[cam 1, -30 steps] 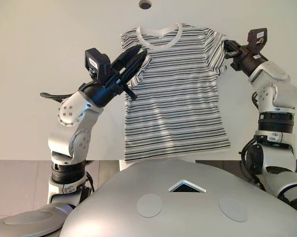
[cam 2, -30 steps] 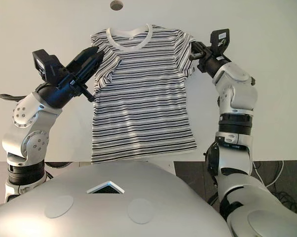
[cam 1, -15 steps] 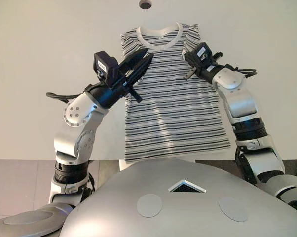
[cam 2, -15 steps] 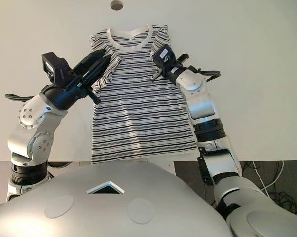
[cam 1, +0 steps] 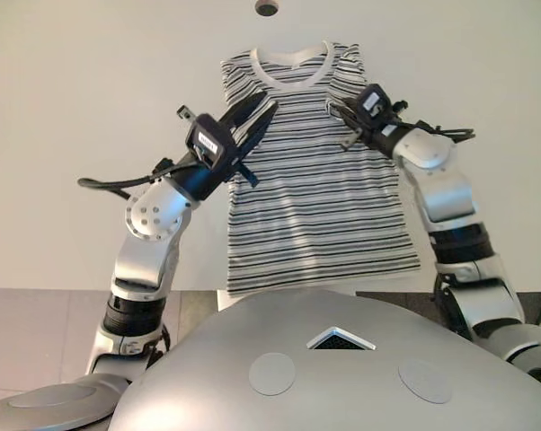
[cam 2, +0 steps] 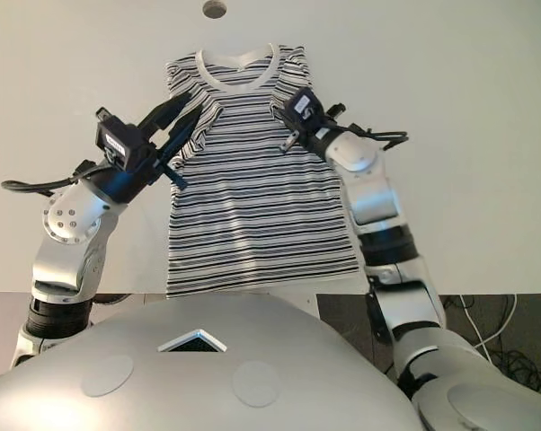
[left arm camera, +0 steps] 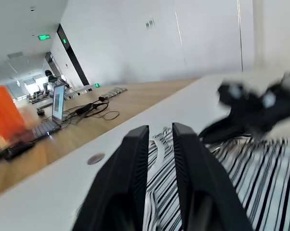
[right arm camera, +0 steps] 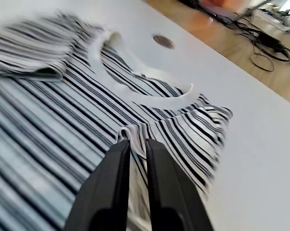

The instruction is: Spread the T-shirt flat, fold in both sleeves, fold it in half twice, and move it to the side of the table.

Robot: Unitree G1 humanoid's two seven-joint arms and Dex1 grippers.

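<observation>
Pointing toward the collar above the folded-in left sleeve (cam 2: 197,136), the left gripper (cam 1: 269,101) is part open, its fingers a little apart with nothing held between them. At centre, the striped T-shirt (cam 1: 320,206) lies flat on the white surface (cam 1: 91,72), collar away from the robot, both sleeves turned in over the body. Beyond the collar, a round grommet (cam 1: 267,8) sits in the surface. At the right shoulder, the right gripper (cam 1: 336,109) is pinched on the right sleeve (right arm camera: 193,130) edge.

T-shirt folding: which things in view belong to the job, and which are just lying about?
Job: T-shirt, left gripper, right gripper, table.
Lying about: round hole in the tabletop, cables on the floor.
</observation>
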